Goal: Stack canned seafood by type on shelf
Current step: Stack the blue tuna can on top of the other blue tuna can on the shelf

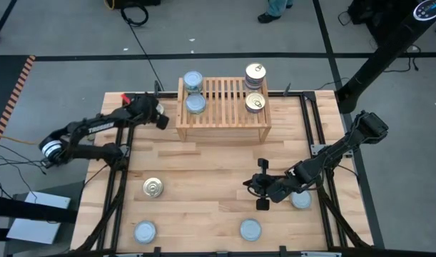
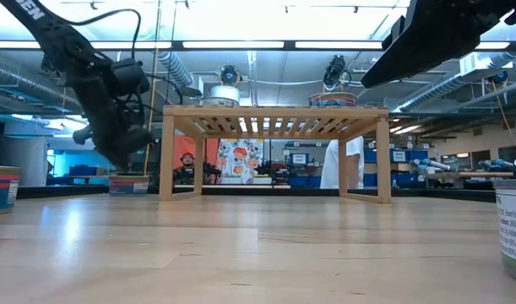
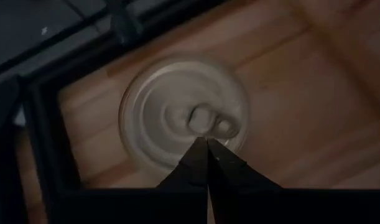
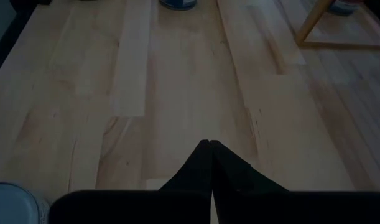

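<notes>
We count four tins on the shelf [image 1: 223, 107]: two silvery-lidded tins [image 1: 194, 93] at its left end, one behind the other, and two golden-lidded tins [image 1: 255, 86] at its right end, the far one looking like a stack. Loose tins remain on the table [image 1: 203, 171]: a golden tin [image 1: 153, 188] at the left, a silvery tin [image 1: 145, 232] at the near left, another silvery tin [image 1: 250, 230] at the near middle, and one [image 1: 301, 200] partly hidden under the right arm.

A further pull-tab tin [image 3: 183, 112] sits by the table's far left corner, just left of the shelf. The left gripper [image 3: 207, 142] hangs right above it with its fingers pressed together, holding nothing. We judge that descending like this would jab the lid and skid the tin toward the frame rail [image 3: 46, 162]; the fingers need to spread first.

The right gripper [image 4: 208, 144] hovers over bare planks near the right side, likewise closed and empty. The tin beneath that arm is close enough that a low sweep could knock it off the near edge.

On the shelf, an off-centre placement could topple a stack off the shelf or mix the two types.
</notes>
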Motion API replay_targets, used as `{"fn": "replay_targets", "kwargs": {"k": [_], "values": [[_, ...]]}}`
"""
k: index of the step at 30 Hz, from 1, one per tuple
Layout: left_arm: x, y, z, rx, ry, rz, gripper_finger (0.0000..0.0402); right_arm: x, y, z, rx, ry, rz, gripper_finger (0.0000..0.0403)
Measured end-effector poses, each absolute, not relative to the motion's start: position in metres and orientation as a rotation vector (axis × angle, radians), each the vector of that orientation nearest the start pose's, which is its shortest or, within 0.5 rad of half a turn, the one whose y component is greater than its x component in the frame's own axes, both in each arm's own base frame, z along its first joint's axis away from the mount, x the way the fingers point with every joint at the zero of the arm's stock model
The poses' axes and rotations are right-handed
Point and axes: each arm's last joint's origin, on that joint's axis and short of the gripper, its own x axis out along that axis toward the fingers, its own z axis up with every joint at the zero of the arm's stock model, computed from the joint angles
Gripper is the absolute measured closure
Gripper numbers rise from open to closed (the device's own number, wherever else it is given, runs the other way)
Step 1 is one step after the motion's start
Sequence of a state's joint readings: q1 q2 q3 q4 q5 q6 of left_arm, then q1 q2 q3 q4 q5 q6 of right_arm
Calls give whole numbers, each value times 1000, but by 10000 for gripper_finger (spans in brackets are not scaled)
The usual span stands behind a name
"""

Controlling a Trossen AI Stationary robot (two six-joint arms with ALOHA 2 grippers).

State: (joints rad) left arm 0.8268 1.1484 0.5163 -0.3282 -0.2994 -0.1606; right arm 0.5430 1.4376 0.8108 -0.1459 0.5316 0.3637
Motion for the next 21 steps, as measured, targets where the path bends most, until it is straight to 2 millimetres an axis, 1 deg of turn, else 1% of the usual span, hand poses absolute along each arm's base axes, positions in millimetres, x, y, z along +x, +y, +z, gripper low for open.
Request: {"fn": "replay_targets", "kwargs": {"k": [3,8,11,14,21], "values": [[128,152,164,-416,946,1105,401,252,135,205,-45,650,-109,394],[128,150,163,-443,981,1058,401,252,135,205,-45,651,-109,394],[126,144,161,-459,1036,1020,401,252,135,205,-45,650,-109,394],[123,134,153,-491,1142,963,401,252,135,205,-45,650,-109,394],[134,125,155,-507,1110,897,401,252,135,205,-44,649,-108,394]]}}
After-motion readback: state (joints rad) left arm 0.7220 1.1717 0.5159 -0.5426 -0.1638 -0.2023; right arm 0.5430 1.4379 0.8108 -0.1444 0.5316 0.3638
